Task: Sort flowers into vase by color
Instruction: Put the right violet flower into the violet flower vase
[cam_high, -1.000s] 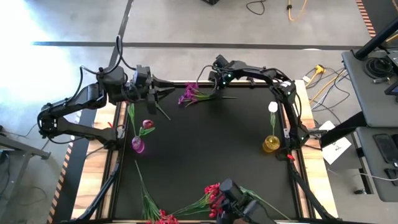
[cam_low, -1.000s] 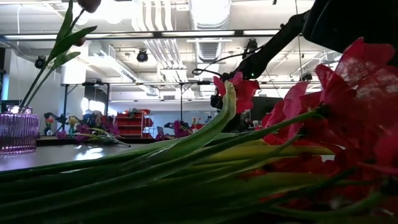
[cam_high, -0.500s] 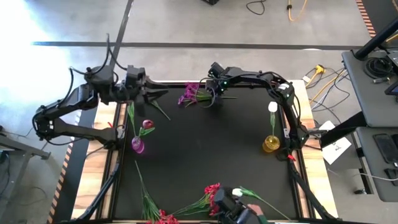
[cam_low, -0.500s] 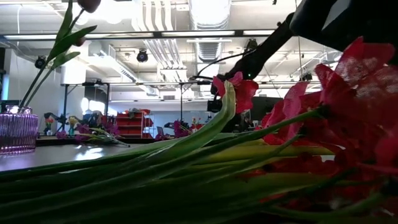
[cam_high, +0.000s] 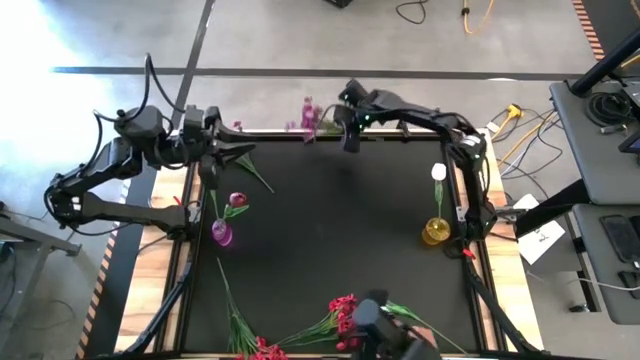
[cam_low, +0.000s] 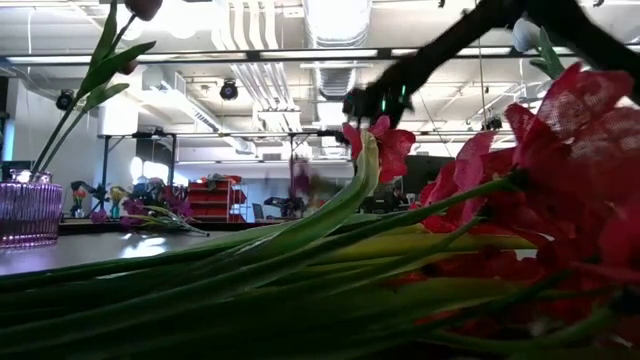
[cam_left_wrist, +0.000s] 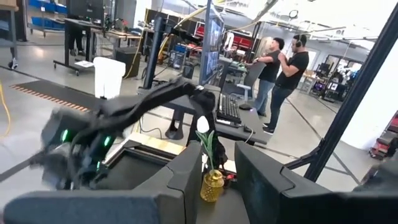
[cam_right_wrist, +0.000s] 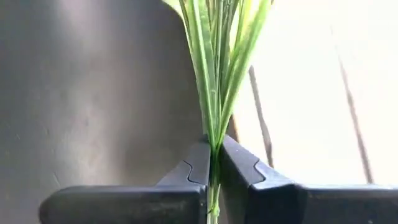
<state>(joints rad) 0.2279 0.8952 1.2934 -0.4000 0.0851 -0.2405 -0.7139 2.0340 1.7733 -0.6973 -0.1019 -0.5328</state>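
My right gripper (cam_high: 346, 138) hangs over the table's far edge, shut on a purple flower cluster (cam_high: 308, 114) that shows blurred in the low view (cam_low: 300, 180). My left gripper (cam_high: 242, 153) hovers at the far left with a gap between its fingers (cam_left_wrist: 217, 180) and nothing in it. A loose green stem (cam_high: 258, 178) lies on the black mat just near of it. A purple vase (cam_high: 222, 234) holds a pink tulip bud (cam_high: 238, 200). A yellow vase (cam_high: 436, 232) holds a white bud (cam_high: 438, 172). Red flowers (cam_high: 344, 310) lie at the near edge. My right gripper pinches the purple cluster's bundle of thin green stems (cam_right_wrist: 214, 134) between its two fingers, close to the stems' cut end. The leafy stems fan out beyond the fingertips. The cluster is lifted clear of the mat, its blooms toward the table's left.
More red flowers (cam_high: 260, 348) and long green stems (cam_high: 232, 305) lie at the near left; they fill the front of the low view (cam_low: 560, 150). The wooden table rim (cam_high: 168, 250) frames the mat. People stand in the room far behind the table (cam_left_wrist: 292, 68).
My right gripper has come down on the purple cluster at the far edge, shut on its stems and lifted it up and a little farther back, clear of the mat. My left arm has drawn back toward the table's left edge.
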